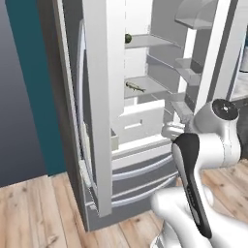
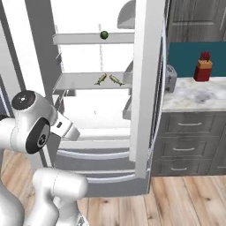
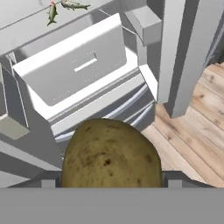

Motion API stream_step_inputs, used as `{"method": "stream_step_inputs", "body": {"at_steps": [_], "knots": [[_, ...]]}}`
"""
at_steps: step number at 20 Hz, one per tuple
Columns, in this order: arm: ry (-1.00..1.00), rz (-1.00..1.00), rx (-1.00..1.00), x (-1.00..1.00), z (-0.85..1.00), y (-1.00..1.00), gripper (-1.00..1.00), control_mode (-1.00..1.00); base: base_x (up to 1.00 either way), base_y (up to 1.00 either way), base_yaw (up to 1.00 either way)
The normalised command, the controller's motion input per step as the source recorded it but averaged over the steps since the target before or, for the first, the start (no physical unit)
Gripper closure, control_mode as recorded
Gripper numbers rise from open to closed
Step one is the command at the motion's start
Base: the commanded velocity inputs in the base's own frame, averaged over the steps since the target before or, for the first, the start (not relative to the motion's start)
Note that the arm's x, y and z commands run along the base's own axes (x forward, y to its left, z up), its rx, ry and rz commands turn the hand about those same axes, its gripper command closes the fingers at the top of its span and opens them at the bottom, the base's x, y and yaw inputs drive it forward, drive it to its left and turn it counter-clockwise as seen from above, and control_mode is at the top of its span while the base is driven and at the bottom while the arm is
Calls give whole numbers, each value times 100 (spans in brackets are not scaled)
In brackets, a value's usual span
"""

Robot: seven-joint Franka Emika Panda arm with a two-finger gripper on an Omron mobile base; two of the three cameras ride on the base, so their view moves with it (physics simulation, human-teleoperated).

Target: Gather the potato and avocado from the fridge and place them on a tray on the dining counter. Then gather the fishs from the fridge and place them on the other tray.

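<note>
Left base view: the tall grey steel French-door fridge (image 1: 104, 121) is standing open, and the white arm is folding low in front of its lower drawers. The small dark green rounded avocado (image 1: 128, 38) is resting at the left end of an upper white shelf, and one of the two slender grey-green fish (image 1: 135, 87) is lying across the front of the shelf below.

Right base view: the avocado (image 2: 104, 35) is sitting near the middle of the upper shelf's front edge, and both fish (image 2: 108, 79) are lying side by side in a shallow V along the front edge of the next shelf down. A red knife block is standing on a marbled counter to the right, beyond the open door (well clear of any path).

Hand view: the gripper (image 3: 109, 183) is holding a mottled brown potato (image 3: 109, 159), its jaws spread wide and pressing against the potato's two sides. The camera is looking down at the fridge's white inner drawer, so the potato is being held just outside the fridge, in front of the lower drawers. The fish (image 3: 61, 8) are lying far above the gripper. The right door's edge looks like the nearest obstacle for carrying the potato out and away.
</note>
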Motion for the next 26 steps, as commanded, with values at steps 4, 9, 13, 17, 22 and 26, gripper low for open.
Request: {"method": "stream_step_inputs", "body": {"at_steps": [4, 9, 13, 17, 22, 26], "knots": [[0, 0, 0, 0, 0, 0, 100, 100, -68, 0, -40], [0, 0, 0, 0, 0, 0, 100, 100, -76, 0, -41], [0, 0, 0, 0, 0, 0, 100, 100, -74, 0, -42], [0, 0, 0, 0, 0, 0, 100, 100, -70, 0, -42], [0, 0, 0, 0, 0, 0, 100, 100, -70, 0, -42], [0, 0, 0, 0, 0, 0, 100, 100, -70, 0, -41]]}}
